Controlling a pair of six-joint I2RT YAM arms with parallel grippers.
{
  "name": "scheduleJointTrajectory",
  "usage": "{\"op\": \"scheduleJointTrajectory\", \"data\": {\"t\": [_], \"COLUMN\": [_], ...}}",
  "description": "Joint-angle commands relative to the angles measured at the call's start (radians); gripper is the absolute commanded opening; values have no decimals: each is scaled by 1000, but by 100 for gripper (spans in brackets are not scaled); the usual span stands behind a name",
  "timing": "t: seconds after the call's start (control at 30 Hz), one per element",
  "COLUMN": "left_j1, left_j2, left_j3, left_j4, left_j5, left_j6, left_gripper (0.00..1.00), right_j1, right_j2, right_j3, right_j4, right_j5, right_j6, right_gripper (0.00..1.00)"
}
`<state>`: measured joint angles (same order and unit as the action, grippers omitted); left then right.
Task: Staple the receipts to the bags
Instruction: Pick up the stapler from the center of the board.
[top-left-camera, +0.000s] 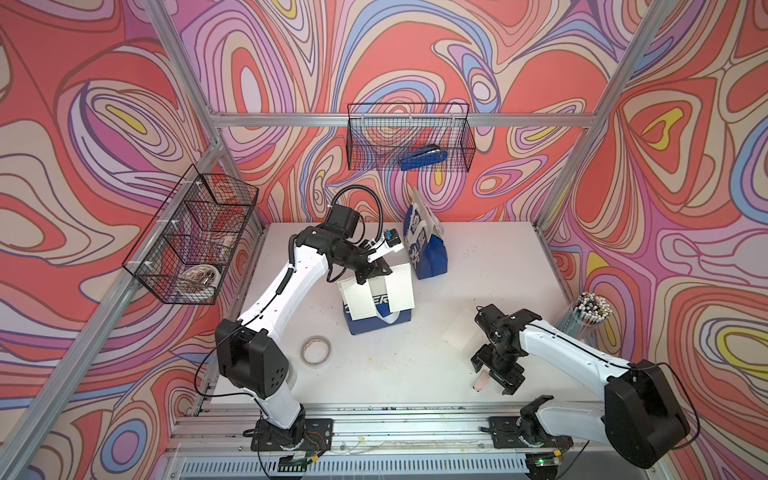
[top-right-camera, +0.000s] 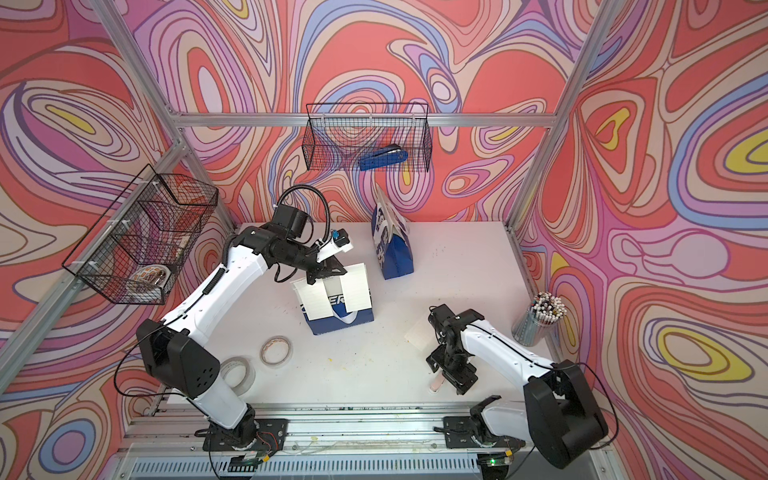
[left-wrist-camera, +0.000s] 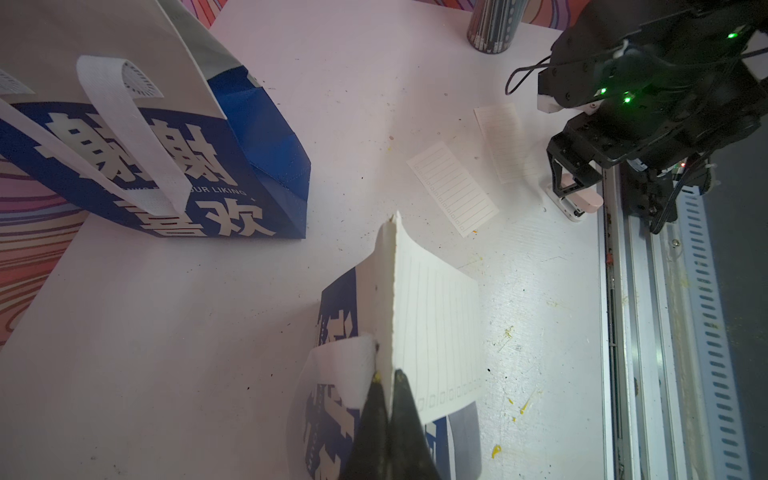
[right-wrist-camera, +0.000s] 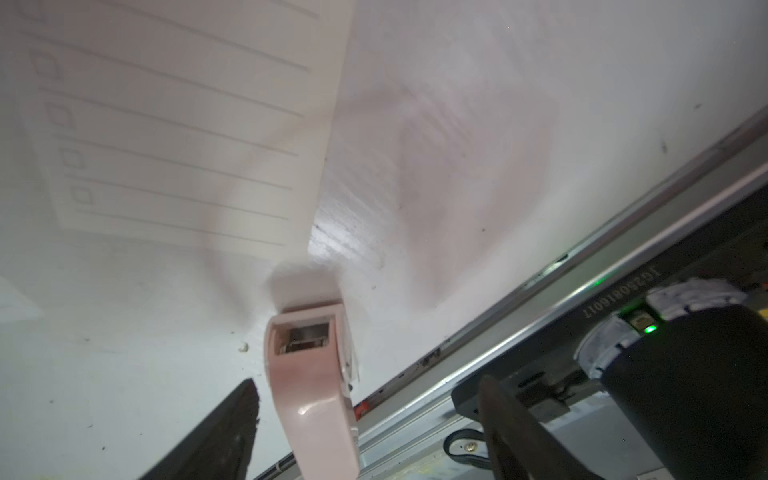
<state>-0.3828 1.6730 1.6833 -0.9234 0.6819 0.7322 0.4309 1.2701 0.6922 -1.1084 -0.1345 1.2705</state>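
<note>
The left jaws pinch shut on the top edge of the front bag, with a receipt pressed against it. White slips hide its lettering, and only "ER" shows in both top views. To its right, by the bench edge, the right jaws stand wide around a pink stapler without touching it; the top views mostly hide it. Two loose receipts lie between. The rear bag stands behind.
</note>
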Motion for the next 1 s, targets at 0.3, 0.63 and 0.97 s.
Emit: {"op": "scheduleJointTrajectory", "data": {"t": [0.3,0.63,0.97], "left_j1": [-4,-4,3], "left_j2": [-27,-41,-63], "left_j3": [-23,-45,-65], "left_j4": [-37,-14,-15], "left_j5": [-2,9,-12], "left_j6": [14,-65,-162], "left_gripper": [0,0,0], "right_j1": [-3,48,244], "right_j2": [97,-96,-147], "right_j3": [-24,124,351], "right_j4": [150,54,791], "right_j5": [-40,136,290], "right_j6": [8,50,-403], "right_gripper": [53,17,5]}}
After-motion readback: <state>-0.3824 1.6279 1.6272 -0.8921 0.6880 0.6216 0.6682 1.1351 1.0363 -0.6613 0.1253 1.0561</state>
